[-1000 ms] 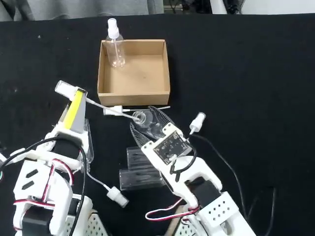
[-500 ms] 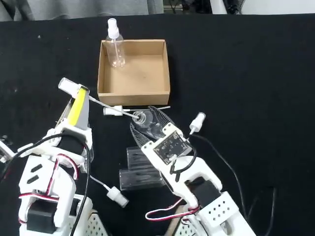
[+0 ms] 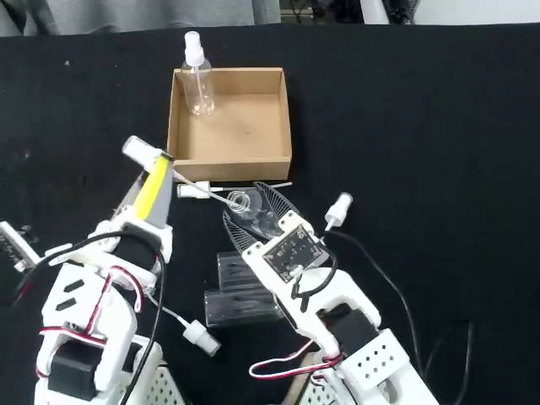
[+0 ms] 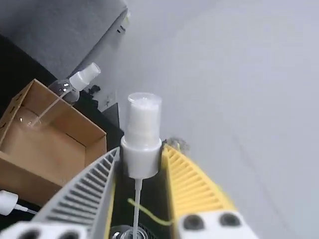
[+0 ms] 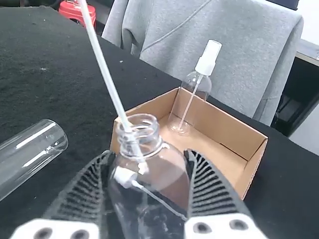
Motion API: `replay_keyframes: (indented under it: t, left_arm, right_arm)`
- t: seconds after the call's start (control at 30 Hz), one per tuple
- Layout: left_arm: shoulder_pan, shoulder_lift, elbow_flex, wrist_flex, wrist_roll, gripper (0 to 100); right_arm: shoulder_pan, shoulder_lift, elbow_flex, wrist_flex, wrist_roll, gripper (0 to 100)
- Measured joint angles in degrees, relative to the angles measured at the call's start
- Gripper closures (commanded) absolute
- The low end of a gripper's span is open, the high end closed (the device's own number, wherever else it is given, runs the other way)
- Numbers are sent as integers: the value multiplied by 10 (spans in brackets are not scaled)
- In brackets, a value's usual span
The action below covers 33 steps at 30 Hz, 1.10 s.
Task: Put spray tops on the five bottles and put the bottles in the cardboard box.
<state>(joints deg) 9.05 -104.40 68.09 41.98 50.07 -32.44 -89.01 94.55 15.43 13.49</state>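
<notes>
- The step in hand is judged to be the capping of a second bottle: one finished bottle, with its top on, stands in the far left corner of the cardboard box.
- The left gripper is pinched on a spray top, held by the collar between the jaws; the head points away from the bottle and the dip tube slants down to the right.
- The right gripper is closed around an open bottle, gripped by its body just near of the box's front wall, mouth upward.
- The tube's lower end appears to be down inside the bottle, while the collar is well apart from the neck.
- For the next move, the top would need to be brought along the tube's line until the collar meets the neck, then seated; the bottle would have to be held steady, and the thin tube could bend if pushed off-axis.
- Three loose spray tops lie on the table: one just in front of the box, one right of the right gripper, one near the left arm's base.
- Empty bottles lie on their sides near of the right gripper, so most of the task is judged to remain.
</notes>
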Motion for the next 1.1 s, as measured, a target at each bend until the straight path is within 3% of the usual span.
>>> replay_keyframes:
  t: [0.37,0.87,1.1]
  left_arm:
    - [77,3,37,0,-4,971]
    - [139,4,62,-4,-71,966]
    - [141,3,62,-4,-71,756]
  right_arm:
    - [-1,0,0,0,0,959]
    - [-2,0,0,0,1,959]
    - [-1,0,11,0,0,959]
